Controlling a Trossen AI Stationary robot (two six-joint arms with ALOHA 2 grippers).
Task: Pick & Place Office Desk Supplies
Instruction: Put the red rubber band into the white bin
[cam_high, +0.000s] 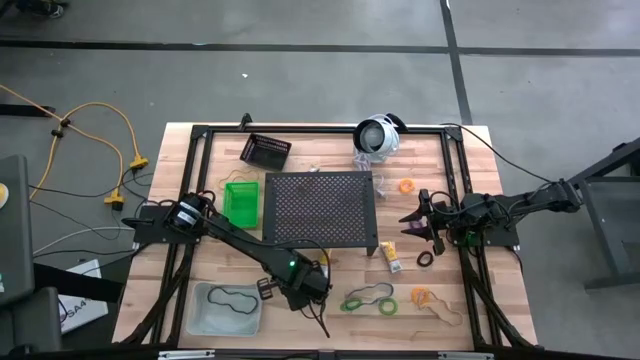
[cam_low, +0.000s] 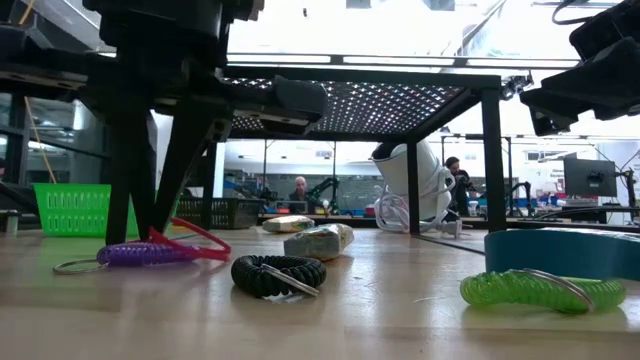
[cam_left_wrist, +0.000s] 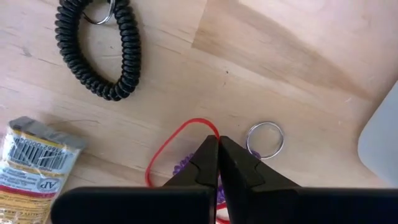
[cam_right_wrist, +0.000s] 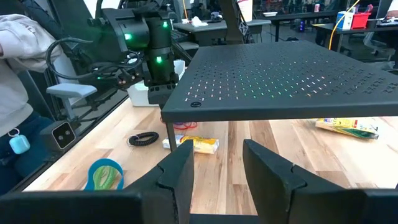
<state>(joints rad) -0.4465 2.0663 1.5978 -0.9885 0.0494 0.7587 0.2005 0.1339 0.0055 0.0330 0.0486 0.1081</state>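
My left tool (cam_left_wrist: 217, 163) is pressed together on the thin red rubber band (cam_left_wrist: 166, 149), directly above the purple coil loop (cam_low: 140, 254); my right tool (cam_right_wrist: 214, 163) waits apart.

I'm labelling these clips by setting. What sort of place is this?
Probably a robotics lab or workshop: a wooden table on bare concrete floor, more workbenches with equipment behind, and people at desks in the background.

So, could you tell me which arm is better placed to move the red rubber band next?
Left. The left gripper is shut on the red rubber band; the right gripper waits open beside the perforated stand.
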